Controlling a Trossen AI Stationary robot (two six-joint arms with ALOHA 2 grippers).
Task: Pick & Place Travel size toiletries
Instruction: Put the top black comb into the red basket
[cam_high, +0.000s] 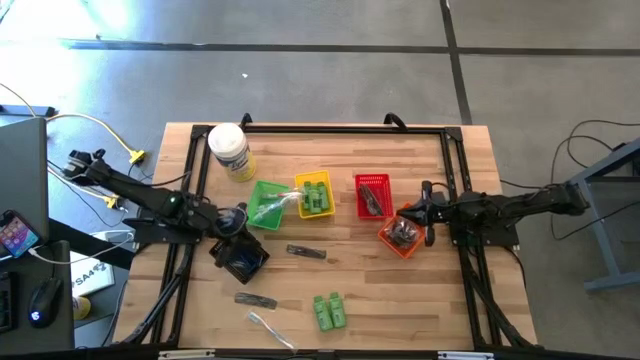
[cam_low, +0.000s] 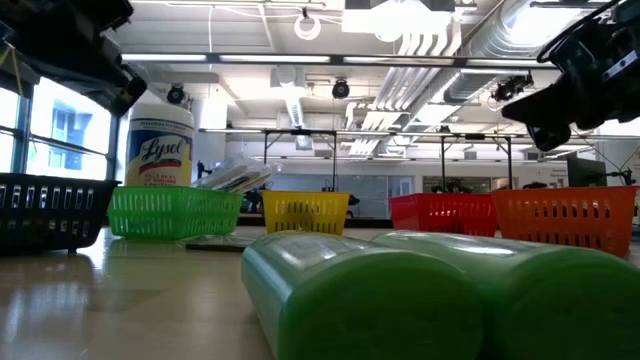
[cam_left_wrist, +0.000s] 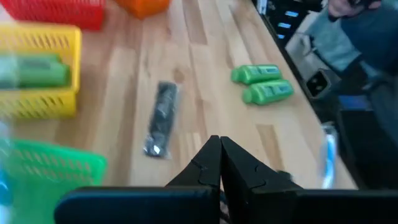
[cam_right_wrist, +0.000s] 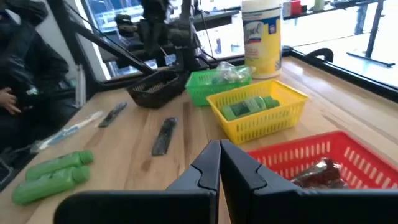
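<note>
Black razor packet (cam_high: 306, 252) lies on the desk (cam_high: 420, 300) just right of the clenched, empty left gripper (cam_high: 238, 222), long axis pointing away; right gripper (cam_high: 428, 212) clenched, farther.

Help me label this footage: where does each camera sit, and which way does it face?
High: overhead, straight down on both arms and baskets.
Low: table-top height, past the green bottles toward the baskets.
Left wrist: behind the left gripper, jaws shut, toward a black stick.
Right wrist: behind the right gripper, jaws shut, over the red basket.
Shared: both wrist views show the green bottles.
</note>
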